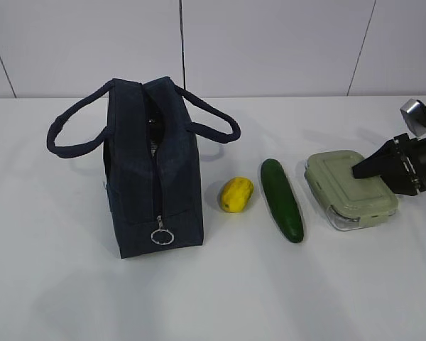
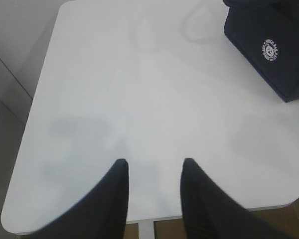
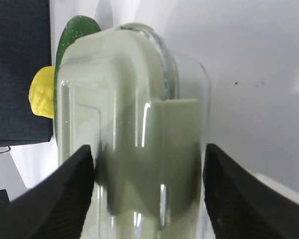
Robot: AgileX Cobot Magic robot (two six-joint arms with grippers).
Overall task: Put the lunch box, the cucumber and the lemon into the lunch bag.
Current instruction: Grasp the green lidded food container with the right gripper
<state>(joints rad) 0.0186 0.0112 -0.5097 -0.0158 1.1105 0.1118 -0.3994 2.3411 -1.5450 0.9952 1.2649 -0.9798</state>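
**Right arm closing on the lunch box; bag open and waiting**

The white table [image 1: 71, 298] carries four items in a row. Largest, at the left, stands the boxy dark navy fabric lunch bag [image 1: 177, 177], upright, its two padded loop handles spread apart, its top apparently open, and a silver ring pull [image 1: 161, 236] hanging low on its near end. At the right end of the row lies the rectangular clear glass lunch box [image 1: 348, 192] with its pale sage-green snap-on lid, flat on the table and well apart from the bag. Just left of it lies the long dark green cucumber [image 1: 282, 200], and between cucumber and bag sits the small bright yellow lemon [image 1: 236, 194].

The right gripper [image 3: 149, 164] straddles only the lunch box's right edge; the wrist view shows one black finger over the lid and the other by the outer side, though whether they press yet cannot be told, so that edge is bracketed rather than surely gripped. The left gripper [image 2: 152, 172] hangs partly parted over bare table beside the bag, holding nothing.

The step in hand appears to be securing the box. Glass walls are slick and the load heavy: the fingers should seat squarely below the lid rim, centred along the box, before any lift, and the box should stay level.
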